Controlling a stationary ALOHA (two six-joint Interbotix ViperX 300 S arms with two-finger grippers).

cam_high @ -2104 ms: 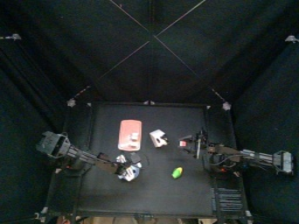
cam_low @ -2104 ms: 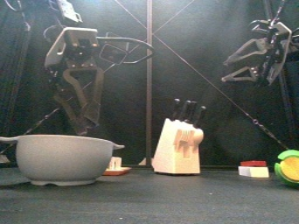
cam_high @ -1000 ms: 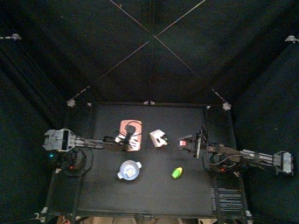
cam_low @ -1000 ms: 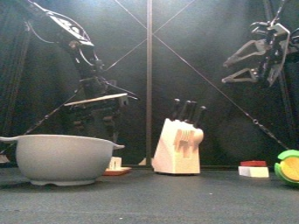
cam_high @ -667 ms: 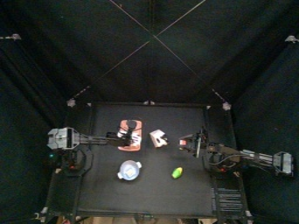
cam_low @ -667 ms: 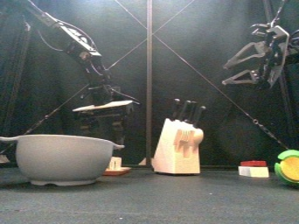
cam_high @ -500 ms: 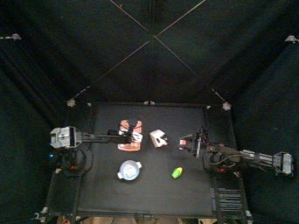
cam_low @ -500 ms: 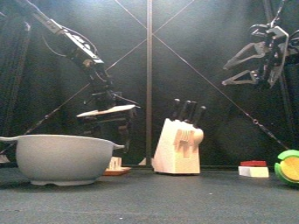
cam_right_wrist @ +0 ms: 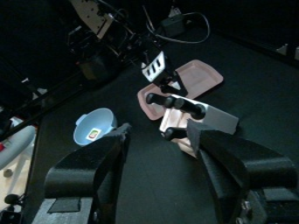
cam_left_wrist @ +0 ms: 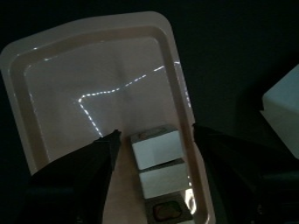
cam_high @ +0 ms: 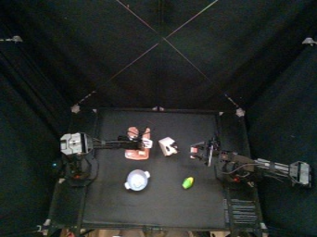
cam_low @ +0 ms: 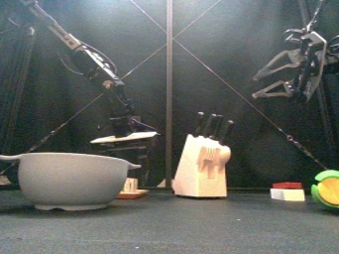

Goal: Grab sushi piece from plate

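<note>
The salmon-red plate (cam_high: 139, 144) lies left of the table's middle; the left wrist view shows its pale rim (cam_left_wrist: 24, 105). Three sushi pieces (cam_left_wrist: 159, 150) lie on it near one end, and one shows behind the bowl in the front view (cam_low: 130, 185). My left gripper (cam_left_wrist: 152, 138) hangs open just above the plate (cam_low: 130, 194), its jaws on either side of the sushi and not touching it; it also shows in the top view (cam_high: 140, 141) and the front view (cam_low: 123, 138). My right gripper (cam_right_wrist: 166, 144) is open and empty, held high at the right (cam_low: 294, 69).
A grey bowl (cam_low: 73, 179) stands at the front left, in front of the plate. A white knife block (cam_low: 203, 169) stands mid-table, right of the plate. A red-and-white piece (cam_low: 287, 190) and a green-yellow item (cam_low: 326, 189) lie at the right.
My left arm has swung from above the bowl out over the plate and come down toward the sushi, gripper open. The right arm has not moved.
</note>
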